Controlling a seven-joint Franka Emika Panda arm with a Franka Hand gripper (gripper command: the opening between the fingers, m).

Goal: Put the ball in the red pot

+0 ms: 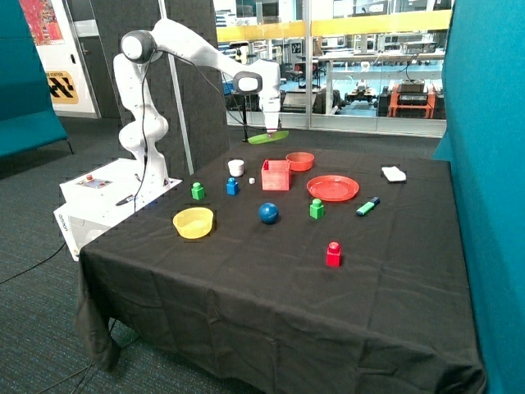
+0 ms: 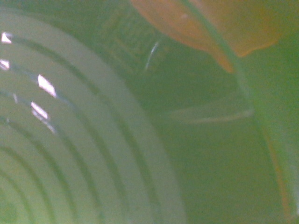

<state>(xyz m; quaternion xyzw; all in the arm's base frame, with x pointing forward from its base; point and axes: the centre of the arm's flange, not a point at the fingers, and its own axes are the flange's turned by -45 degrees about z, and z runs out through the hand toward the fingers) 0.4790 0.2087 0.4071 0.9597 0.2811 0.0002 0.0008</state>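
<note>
The dark blue ball [image 1: 268, 213] lies on the black tablecloth, in front of the red pot [image 1: 276, 175], a square red box standing near the back middle of the table. My gripper [image 1: 271, 130] is up in the air behind the red pot, shut on the edge of a green plate [image 1: 268, 137] that it holds tilted above the table's back edge. The wrist view is filled by the green plate [image 2: 93, 154] with its ribbed rings, very close. The ball and the pot do not show in the wrist view.
A round red bowl [image 1: 300, 161] and a flat red plate [image 1: 332, 187] sit beside the pot. A yellow bowl [image 1: 194, 222], white cup [image 1: 236, 167], blue block [image 1: 232, 186], green blocks [image 1: 198, 191] [image 1: 317, 208], red block [image 1: 333, 254], marker [image 1: 367, 206] and white cloth [image 1: 394, 173] are spread around.
</note>
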